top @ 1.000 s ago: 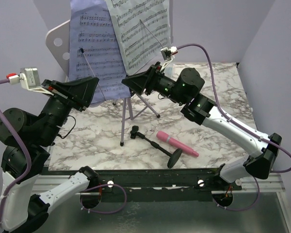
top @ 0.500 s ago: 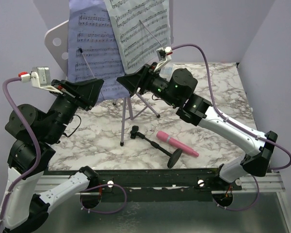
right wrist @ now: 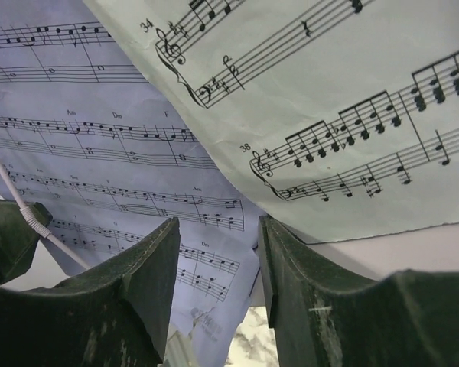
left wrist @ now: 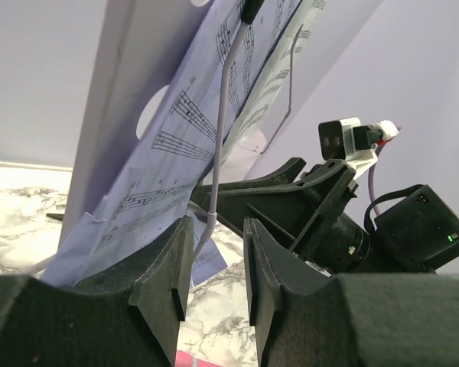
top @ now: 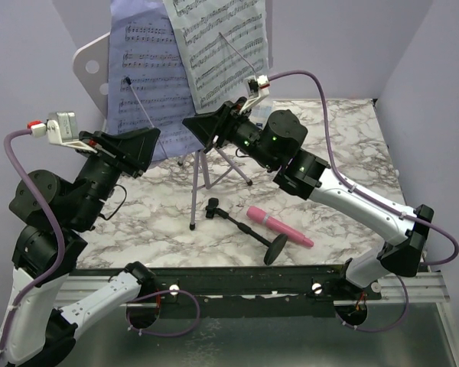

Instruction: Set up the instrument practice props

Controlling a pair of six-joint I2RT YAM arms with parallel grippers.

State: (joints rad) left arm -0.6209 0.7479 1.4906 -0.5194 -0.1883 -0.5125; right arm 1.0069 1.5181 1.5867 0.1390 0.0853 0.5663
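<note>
The lilac music-stand plate (top: 90, 67) stands on its tripod (top: 201, 172) at the back left. It holds the lavender page (top: 149, 84) and, overlapping it, the white page (top: 218, 46). My left gripper (top: 154, 141) is open and empty at the lavender page's lower edge (left wrist: 161, 168), its jaws on either side of the stand's thin wire arm (left wrist: 220, 130). My right gripper (top: 190, 126) is open and empty, facing both pages (right wrist: 99, 160) (right wrist: 314, 115) from the right. The pink microphone (top: 279, 227) and its black round-base stand (top: 249, 229) lie on the marble table.
The two grippers nearly meet in front of the stand's lower edge. Lilac walls close in the back and the right side. The black rail (top: 237, 279) runs along the table's near edge. The right arm's purple cable (top: 321, 99) arcs above the table.
My right gripper has moved left, closer to the pages. My left arm has shifted slightly down. The pages, microphone and its stand have not moved.
</note>
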